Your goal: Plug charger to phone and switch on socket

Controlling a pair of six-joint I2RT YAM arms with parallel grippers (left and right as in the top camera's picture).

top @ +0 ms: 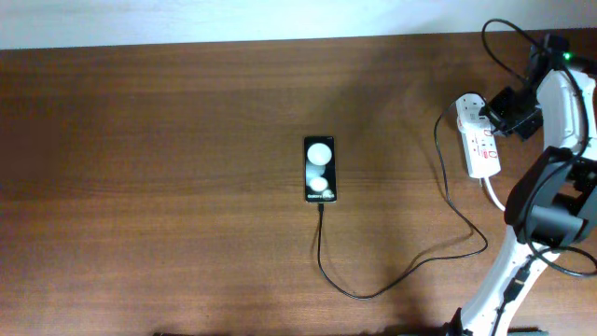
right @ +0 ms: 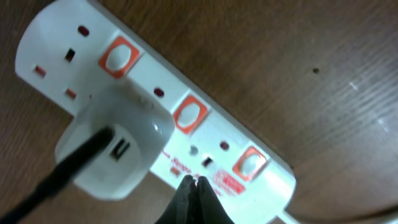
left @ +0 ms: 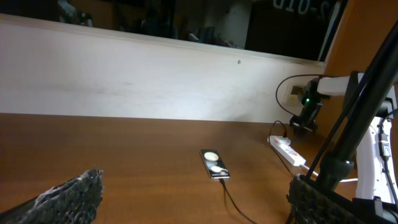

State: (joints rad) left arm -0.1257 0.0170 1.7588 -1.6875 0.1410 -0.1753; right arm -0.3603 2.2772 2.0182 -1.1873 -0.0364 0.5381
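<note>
The black phone (top: 319,169) lies mid-table with two white reflected spots; it also shows in the left wrist view (left: 214,164). The black charger cable (top: 401,276) runs from the phone's near end in a loop to a white plug adapter (right: 115,149) seated in the white socket strip (top: 480,140). The strip (right: 205,134) has red-rimmed switches (right: 188,114). My right gripper (right: 192,182) is shut and empty, its tips just over the strip's near edge, between two switches. My left gripper (left: 199,199) is open and empty, high over the table, well short of the phone.
The strip's thick white cord (top: 492,194) runs toward the right arm's base (top: 494,299). A pale wall (left: 155,81) borders the table's far edge. The right arm (top: 560,103) reaches over the strip at the far right.
</note>
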